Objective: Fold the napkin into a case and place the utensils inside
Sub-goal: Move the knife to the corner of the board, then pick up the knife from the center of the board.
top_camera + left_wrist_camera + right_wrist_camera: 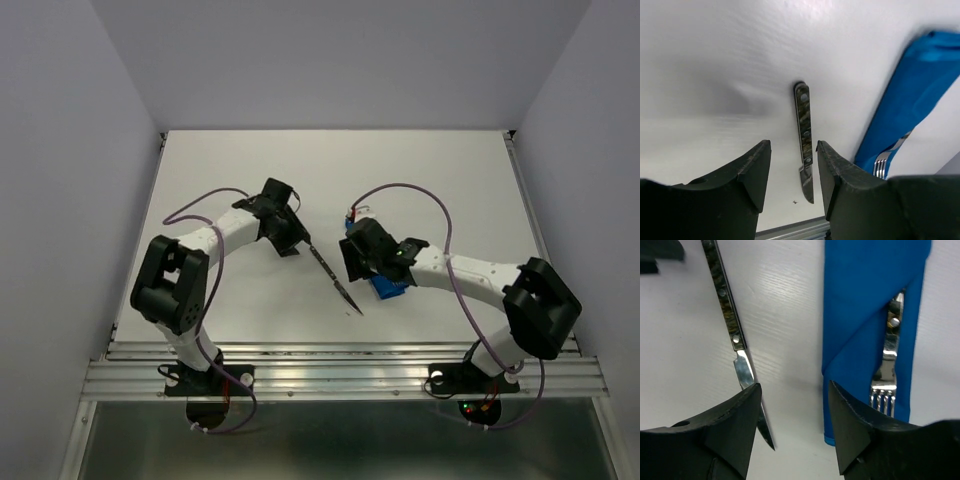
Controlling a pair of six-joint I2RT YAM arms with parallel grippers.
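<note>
Toward the left of the table (450, 180), the left gripper (295, 240) hovers with its jaws apart and nothing between them. In its wrist view the jaws flank the knife (335, 280), which lies flat on the bare surface and slants toward the near edge, just beside the cloth but not touching it. The knife looks thin, stiff and light, and its polished blade is likely slippery. The thicker, dark riveted handle seems the better place to pinch it, across its narrow width and low against the table. To the right, the napkin (388, 290) lies folded into a narrow blue pouch. The fork (887, 365) is tucked under its diagonal flap, with the tines poking out at one end. The cloth is soft and creased, so a sliding blade would probably drag or unfold it unless the flap is pinned. Over the gap between knife and pouch, the right gripper (795, 390) is also spread and empty.
</note>
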